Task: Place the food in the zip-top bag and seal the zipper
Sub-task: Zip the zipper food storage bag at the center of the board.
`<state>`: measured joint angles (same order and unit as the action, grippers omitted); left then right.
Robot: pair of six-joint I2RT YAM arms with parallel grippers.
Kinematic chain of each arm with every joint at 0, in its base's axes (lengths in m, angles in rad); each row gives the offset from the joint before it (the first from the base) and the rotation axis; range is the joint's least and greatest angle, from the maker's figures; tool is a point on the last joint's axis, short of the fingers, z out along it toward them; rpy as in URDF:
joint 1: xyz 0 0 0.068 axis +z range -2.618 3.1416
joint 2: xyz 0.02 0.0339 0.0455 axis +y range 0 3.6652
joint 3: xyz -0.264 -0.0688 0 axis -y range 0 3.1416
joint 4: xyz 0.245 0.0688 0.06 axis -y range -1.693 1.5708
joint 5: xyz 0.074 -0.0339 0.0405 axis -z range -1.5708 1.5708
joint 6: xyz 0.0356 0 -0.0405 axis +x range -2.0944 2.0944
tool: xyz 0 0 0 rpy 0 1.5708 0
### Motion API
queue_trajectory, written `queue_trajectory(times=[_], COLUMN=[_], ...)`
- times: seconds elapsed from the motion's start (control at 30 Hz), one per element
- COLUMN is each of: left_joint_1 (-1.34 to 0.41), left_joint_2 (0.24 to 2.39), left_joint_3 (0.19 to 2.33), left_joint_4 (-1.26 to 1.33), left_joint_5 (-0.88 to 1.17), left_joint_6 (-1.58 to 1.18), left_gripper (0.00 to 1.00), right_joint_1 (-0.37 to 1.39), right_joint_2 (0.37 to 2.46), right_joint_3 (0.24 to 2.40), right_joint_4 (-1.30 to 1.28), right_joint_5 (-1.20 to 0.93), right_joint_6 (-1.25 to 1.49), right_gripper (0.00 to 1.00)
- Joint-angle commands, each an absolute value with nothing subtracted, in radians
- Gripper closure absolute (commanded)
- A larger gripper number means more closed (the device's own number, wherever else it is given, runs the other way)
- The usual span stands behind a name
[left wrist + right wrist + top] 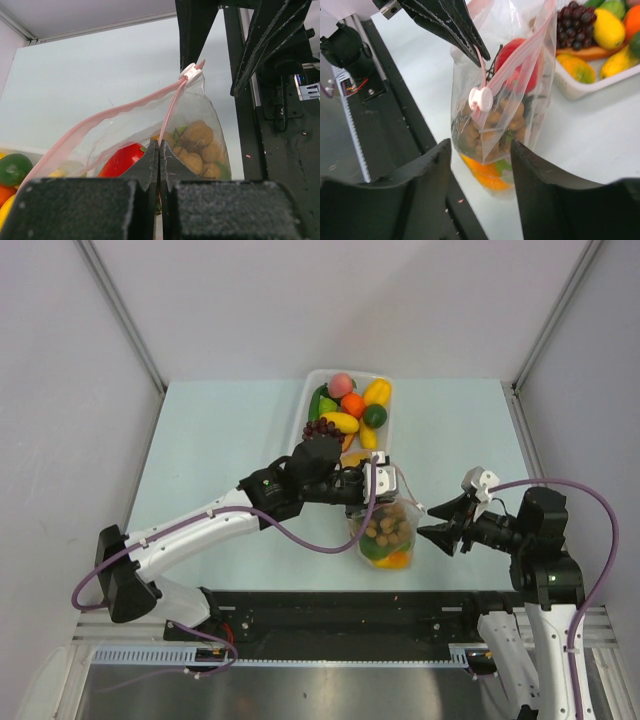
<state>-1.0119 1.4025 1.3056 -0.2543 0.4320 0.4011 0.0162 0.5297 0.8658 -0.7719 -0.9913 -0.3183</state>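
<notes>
The clear crinkly plastic zip-top bag (520, 125) has a pink-red press-seal strip (521, 47) and white slider (480, 98), over a brown bunch (197, 135), glossy red piece (120, 160) and orange piece (485, 175); dark purple grapes (575, 20) and other fruit fill the white rectangular tray (580, 87) on the pale mint table (220, 440).

Robot lab test cell: plain white enclosure walls (60, 360) with metal framing, pale tabletop (220, 430), robot arms (200, 525) bolted to black rail (350, 605), purple cabling (603, 540).

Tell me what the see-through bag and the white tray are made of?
The bag looks like thin clear plastic: the food shows through, and it crinkles and shines. The tray looks like stiff white plastic, smooth with a rounded rim. Its fruit is glossy, probably toy plastic.
</notes>
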Motion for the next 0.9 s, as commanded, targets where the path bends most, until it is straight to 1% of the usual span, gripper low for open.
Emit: queue_trajectory(times=[0.0,0.17,0.23,0.27,0.33,0.37,0.43,0.47,0.53,0.6,0.63,0.7,0.73,0.83,0.87], left_joint_1=[-1.008,-1.008,-1.006,-1.006,-1.005,-1.003,-0.993,-0.989,-0.985,-0.982,-0.979,-0.976,-0.976,-0.982,-0.986], left_joint_2=[1.374,1.377,1.384,1.384,1.384,1.384,1.388,1.391,1.394,1.388,1.388,1.376,1.370,1.359,1.364], left_joint_3=[1.350,1.348,1.351,1.350,1.348,1.350,1.358,1.362,1.367,1.368,1.373,1.379,1.387,1.422,1.437], left_joint_4=[-0.206,-0.209,-0.212,-0.212,-0.207,-0.209,-0.210,-0.212,-0.218,-0.221,-0.228,-0.230,-0.226,-0.251,-0.268], left_joint_5=[0.472,0.479,0.483,0.486,0.486,0.483,0.492,0.497,0.509,0.514,0.517,0.525,0.531,0.590,0.601], left_joint_6=[0.371,0.364,0.361,0.357,0.353,0.351,0.331,0.328,0.328,0.343,0.354,0.409,0.434,0.550,0.601], left_gripper=[1.00,1.00,1.00,1.00,1.00,1.00,1.00,1.00,1.00,0.99,0.86,0.73,0.59,0.50,0.49], right_joint_1=[0.037,0.067,0.081,0.101,0.121,0.129,0.146,0.149,0.156,0.161,0.163,0.164,0.163,0.164,0.164], right_joint_2=[0.476,0.505,0.506,0.508,0.511,0.511,0.506,0.503,0.495,0.489,0.486,0.479,0.477,0.479,0.479], right_joint_3=[0.819,0.813,0.811,0.810,0.810,0.811,0.810,0.808,0.804,0.807,0.807,0.808,0.810,0.819,0.822], right_joint_4=[-0.531,-0.486,-0.468,-0.466,-0.483,-0.491,-0.503,-0.505,-0.503,-0.514,-0.518,-0.529,-0.532,-0.546,-0.549], right_joint_5=[-0.960,-0.923,-0.923,-0.913,-0.897,-0.885,-0.881,-0.876,-0.871,-0.871,-0.871,-0.873,-0.876,-0.885,-0.885], right_joint_6=[-0.238,-0.210,-0.209,-0.219,-0.239,-0.253,-0.261,-0.264,-0.271,-0.291,-0.302,-0.320,-0.325,-0.340,-0.342], right_gripper=[0.47,0.48,0.51,0.60,0.69,0.79,0.87,0.93,1.00,1.00,1.00,1.00,1.00,1.00,1.00])
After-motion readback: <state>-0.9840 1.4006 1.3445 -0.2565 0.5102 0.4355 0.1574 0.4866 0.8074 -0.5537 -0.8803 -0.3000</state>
